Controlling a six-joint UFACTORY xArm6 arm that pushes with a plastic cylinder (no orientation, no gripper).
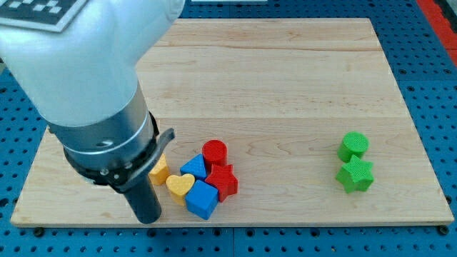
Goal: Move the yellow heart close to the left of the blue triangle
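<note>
The yellow heart (180,185) lies near the view's bottom, left of centre. It touches the blue triangle (193,167) just above and to its right, and the blue cube (202,199) to its lower right. My rod comes down from the large arm body at the view's left. My tip (148,216) rests on the board just left of and below the yellow heart, with a small gap between them. A yellow block (158,171) of unclear shape sits partly hidden behind the rod, left of the heart.
A red cylinder (214,152) and a red star (222,180) sit pressed against the right side of the cluster. A green cylinder (353,145) and a green star (355,175) stand apart at the view's right. The wooden board (285,71) ends just below my tip.
</note>
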